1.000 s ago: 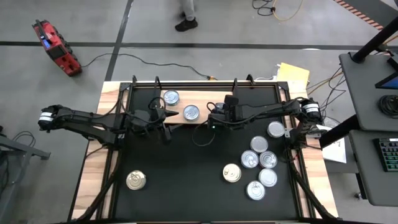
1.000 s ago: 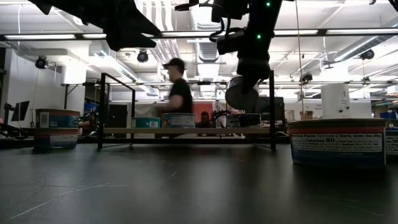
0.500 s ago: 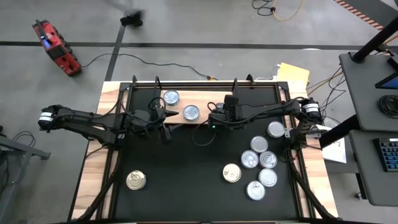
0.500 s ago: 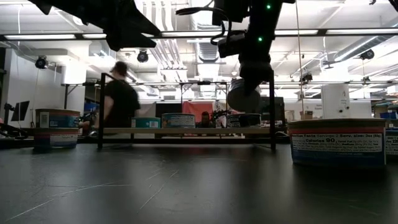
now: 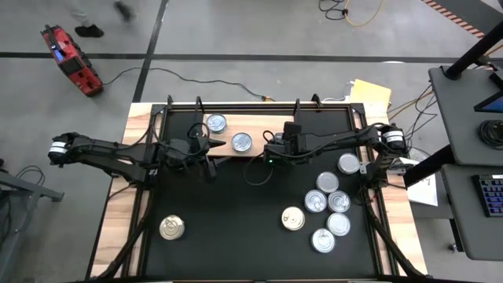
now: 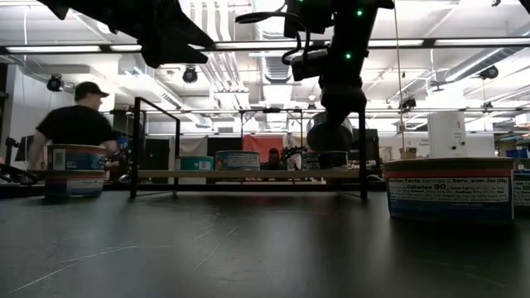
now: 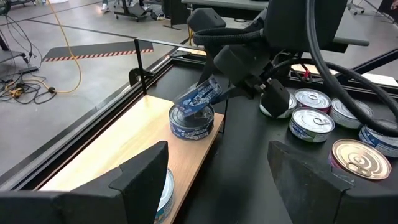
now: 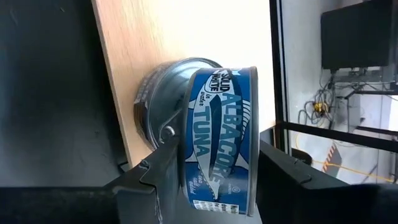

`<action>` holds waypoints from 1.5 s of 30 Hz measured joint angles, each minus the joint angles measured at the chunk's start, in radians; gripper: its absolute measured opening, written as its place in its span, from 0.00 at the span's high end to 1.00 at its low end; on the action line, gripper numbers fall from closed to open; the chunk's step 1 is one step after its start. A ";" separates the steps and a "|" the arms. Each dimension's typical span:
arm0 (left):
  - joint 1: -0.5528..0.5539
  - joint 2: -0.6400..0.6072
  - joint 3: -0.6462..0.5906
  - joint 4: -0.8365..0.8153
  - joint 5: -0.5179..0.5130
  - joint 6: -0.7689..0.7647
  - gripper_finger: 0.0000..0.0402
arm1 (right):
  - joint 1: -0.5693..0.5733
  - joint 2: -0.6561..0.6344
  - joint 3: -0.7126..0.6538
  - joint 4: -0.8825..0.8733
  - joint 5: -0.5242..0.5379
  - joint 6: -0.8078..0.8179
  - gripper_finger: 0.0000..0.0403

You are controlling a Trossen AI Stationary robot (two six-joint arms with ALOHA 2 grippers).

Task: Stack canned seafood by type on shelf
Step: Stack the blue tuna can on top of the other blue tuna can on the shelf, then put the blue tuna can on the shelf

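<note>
On the black table (image 5: 236, 228) the wooden shelf (image 5: 259, 126) runs along the far edge, carrying three silver-topped cans (image 5: 216, 123). The right gripper (image 7: 208, 93) pinches a tilted blue-labelled tuna can (image 8: 221, 140) over another can (image 7: 191, 123) at the shelf's right end, seemingly touching it. The left gripper (image 5: 206, 149) hovers spread beside the shelf. Loose cans (image 5: 328, 206) cluster at the table's right.

Bright overhead lighting, blurred walking person (image 6: 74, 124)
</note>
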 joint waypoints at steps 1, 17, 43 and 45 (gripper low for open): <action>0.000 0.000 0.000 0.000 0.000 0.000 0.35 | 0.000 0.000 0.000 0.004 -0.003 0.000 0.61; 0.000 0.000 0.000 0.000 0.000 0.000 0.35 | -0.013 0.000 0.000 0.046 -0.123 0.000 0.48; 0.000 0.000 -0.001 -0.018 0.000 -0.026 0.35 | -0.039 -0.038 0.000 0.048 -0.118 0.047 0.46; 0.000 0.000 -0.001 -0.034 0.000 -0.049 0.35 | -0.011 -0.055 0.000 0.049 -0.118 0.067 0.47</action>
